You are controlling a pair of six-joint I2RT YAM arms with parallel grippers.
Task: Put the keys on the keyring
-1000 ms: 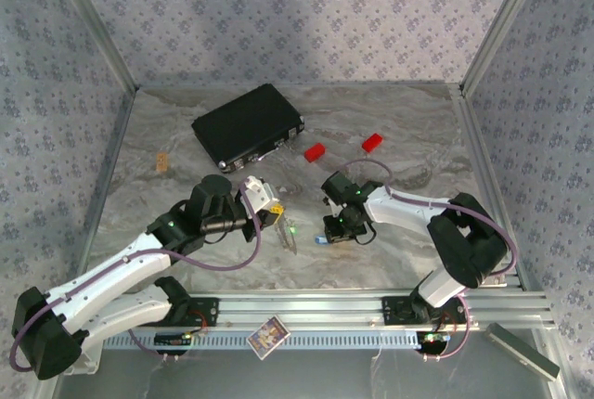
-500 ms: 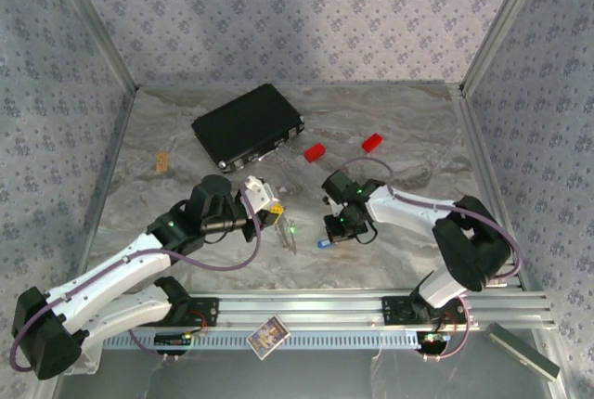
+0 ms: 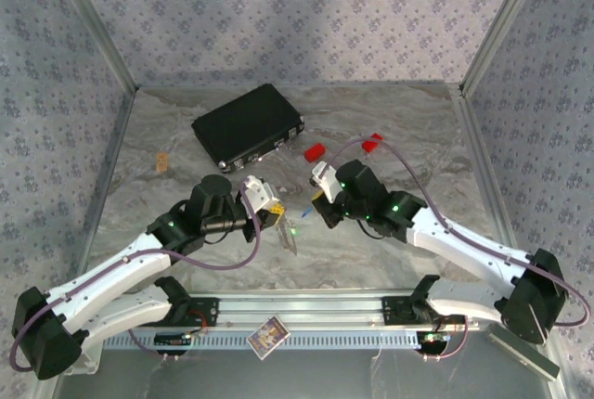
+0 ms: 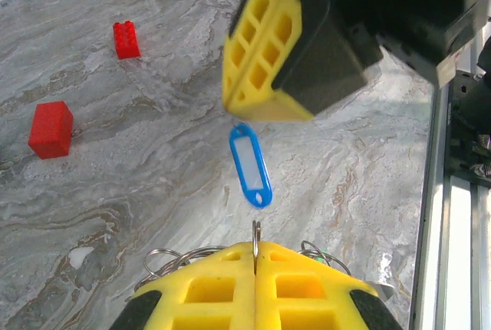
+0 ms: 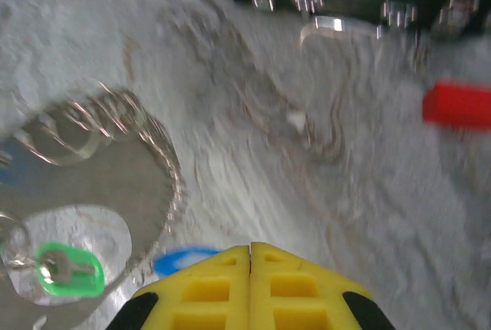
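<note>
My left gripper [image 4: 255, 247] [image 3: 275, 216] is shut on a thin metal ring of the keyring [image 4: 255, 230], whose wire loops spread out on both sides behind the fingers. My right gripper [image 5: 250, 247] [image 4: 268, 109] [image 3: 316, 202] is shut on the blue key [image 4: 250, 163] [image 5: 182, 259]. The key hangs just above the ring's edge, close to it but apart. The green key [image 5: 70, 268] [image 3: 294, 228] sits on the keyring's bead chain [image 5: 157, 157] below the left gripper. In the top view the two grippers face each other at mid-table.
A black case [image 3: 248, 125] lies at the back left. Two red bricks [image 3: 315, 151] [image 3: 372, 142] sit behind the grippers. A small card [image 3: 268, 335] leans on the front rail, and a tan scrap [image 3: 162, 161] lies at the left.
The right gripper shut on the blue key on the table, lifted it and swung left to the left gripper. The left arm has stayed put.
</note>
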